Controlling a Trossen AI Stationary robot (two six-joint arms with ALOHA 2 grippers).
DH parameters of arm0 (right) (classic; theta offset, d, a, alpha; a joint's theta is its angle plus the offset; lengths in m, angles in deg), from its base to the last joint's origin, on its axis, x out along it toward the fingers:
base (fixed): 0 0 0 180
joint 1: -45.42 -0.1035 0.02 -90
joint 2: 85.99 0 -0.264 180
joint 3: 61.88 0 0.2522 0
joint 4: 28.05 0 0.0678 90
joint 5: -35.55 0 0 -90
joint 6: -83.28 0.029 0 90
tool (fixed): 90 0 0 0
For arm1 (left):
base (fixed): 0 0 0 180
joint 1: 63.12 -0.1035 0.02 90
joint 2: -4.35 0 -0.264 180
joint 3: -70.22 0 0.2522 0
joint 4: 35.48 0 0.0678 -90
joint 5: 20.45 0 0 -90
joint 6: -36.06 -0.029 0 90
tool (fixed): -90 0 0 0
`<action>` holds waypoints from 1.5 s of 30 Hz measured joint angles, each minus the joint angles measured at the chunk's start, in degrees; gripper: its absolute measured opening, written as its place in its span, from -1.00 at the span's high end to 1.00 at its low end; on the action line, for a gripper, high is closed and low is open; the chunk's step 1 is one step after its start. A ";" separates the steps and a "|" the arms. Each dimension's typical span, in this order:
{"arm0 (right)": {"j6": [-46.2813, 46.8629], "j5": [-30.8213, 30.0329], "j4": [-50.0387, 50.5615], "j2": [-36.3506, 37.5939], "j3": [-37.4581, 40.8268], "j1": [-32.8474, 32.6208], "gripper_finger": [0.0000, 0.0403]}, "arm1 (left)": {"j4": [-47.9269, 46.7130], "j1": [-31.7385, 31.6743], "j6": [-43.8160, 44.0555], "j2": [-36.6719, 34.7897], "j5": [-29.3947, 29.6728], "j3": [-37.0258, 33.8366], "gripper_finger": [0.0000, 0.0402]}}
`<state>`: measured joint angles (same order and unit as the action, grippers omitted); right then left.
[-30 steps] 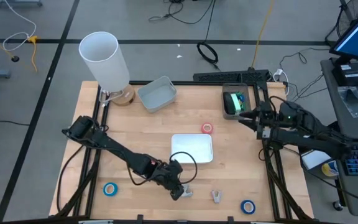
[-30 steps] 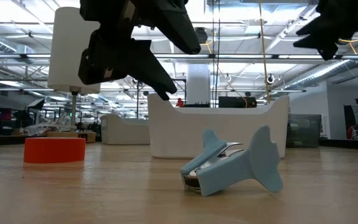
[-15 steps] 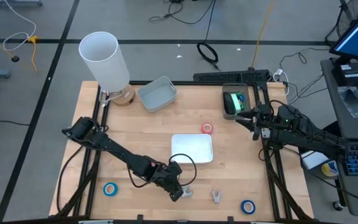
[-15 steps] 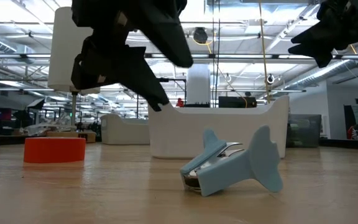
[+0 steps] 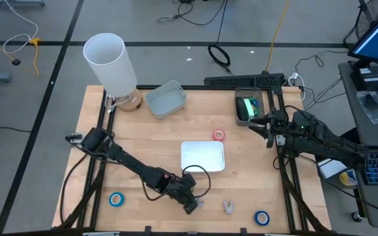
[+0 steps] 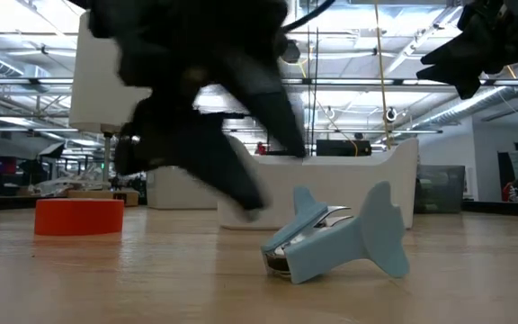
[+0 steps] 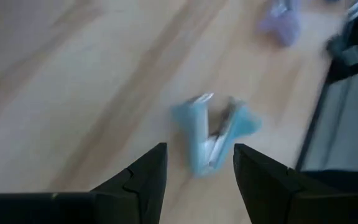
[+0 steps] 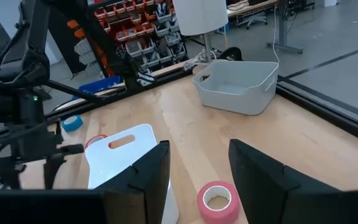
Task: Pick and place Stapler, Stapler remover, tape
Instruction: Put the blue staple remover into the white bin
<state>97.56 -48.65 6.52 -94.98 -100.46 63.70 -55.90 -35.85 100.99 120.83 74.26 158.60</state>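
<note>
Left pincer (image 7: pixel 196 171): spread, holding nothing, poised just above the pale blue staple remover (image 7: pixel 213 134).
Left arm: stretched low across the tabletop (image 5: pixel 143 137).
Right pincer (image 8: pixel 197 165): spread, empty, raised.

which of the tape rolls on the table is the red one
The red tape roll beside the white tray's far right corner; the two blue rolls lie near the front edge.

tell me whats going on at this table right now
The left gripper is low over the front of the wooden table, jaws open, lined up on a light blue staple remover that lies loose on the wood, not yet gripped. The right gripper waits raised at the table's right side, jaws open. A red tape roll lies near a white tray, and blue rolls sit along the front edge.
</note>
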 joint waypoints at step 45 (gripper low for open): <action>8.56 0.25 0.40 0.02 -0.04 0.00 0.21 | 11.15 -1.35 1.19 -1.72 -3.80 0.16 0.99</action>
<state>106.12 -48.40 6.93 -94.96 -100.50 63.70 -44.75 -37.21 102.19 119.11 70.46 158.76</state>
